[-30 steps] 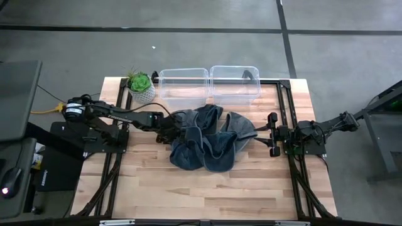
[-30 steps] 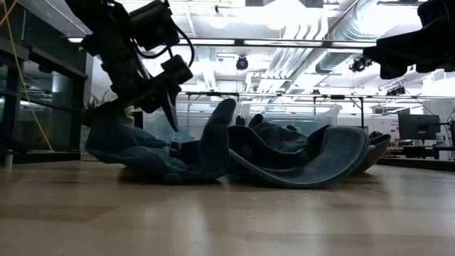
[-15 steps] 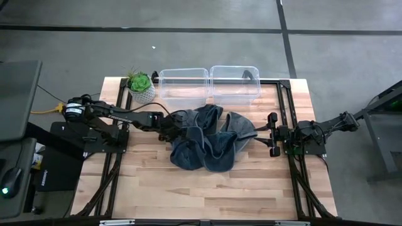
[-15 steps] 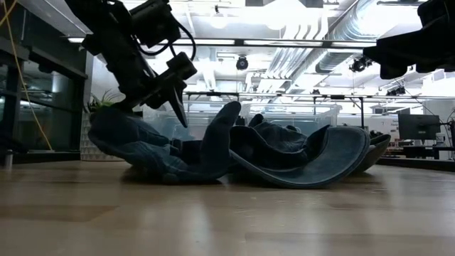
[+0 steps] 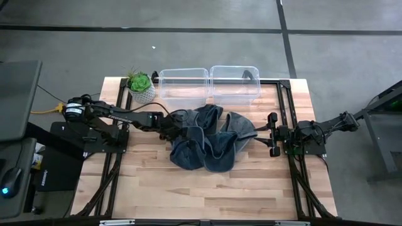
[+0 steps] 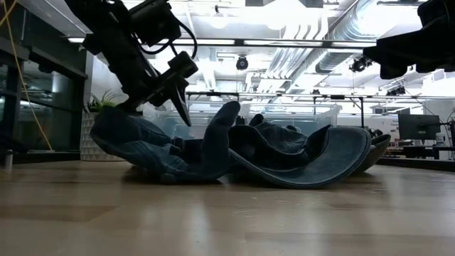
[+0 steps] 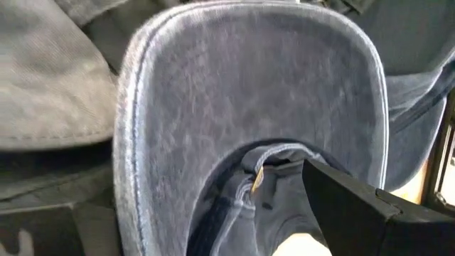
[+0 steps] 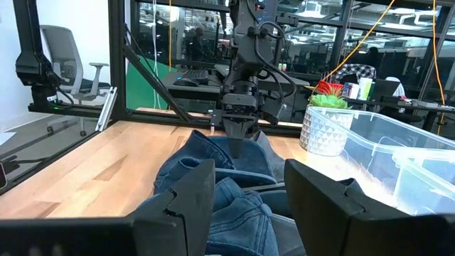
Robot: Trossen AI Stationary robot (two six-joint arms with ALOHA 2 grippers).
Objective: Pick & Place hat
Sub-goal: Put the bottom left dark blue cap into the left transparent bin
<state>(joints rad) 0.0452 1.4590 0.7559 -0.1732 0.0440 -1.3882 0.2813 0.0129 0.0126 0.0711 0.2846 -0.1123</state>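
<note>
Several blue denim hats (image 5: 210, 141) lie heaped in the middle of the table, resting on their brims and on each other. My left gripper (image 5: 174, 130) is at the left side of the heap, open and pointing down into it (image 6: 181, 107). In the left wrist view only one finger shows clearly, by one hat's crown opening (image 7: 274, 181). My right gripper (image 5: 271, 135) waits open at the table's right side, just right of the heap (image 8: 249, 206). My left gripper comes down slanting from the table's left onto the leftmost hat (image 6: 142, 149). One finger (image 7: 348, 206) lies by the sweatband at the crown opening and the other (image 7: 43, 227) outside the brim. I cannot tell if the pads touch the cloth. The hat rests on the table.
Two clear plastic bins (image 5: 183, 85) (image 5: 235, 83) stand side by side at the far edge. A potted green plant (image 5: 141, 85) stands to their left. Bare wood lies between the heap and the near edge. Black frame rails run along both sides of the table.
My left gripper has moved a little toward the table's right, deeper into the heap. The left part of the leftmost hat has shifted right with it and bulged up slightly. The other hats have stayed put.
</note>
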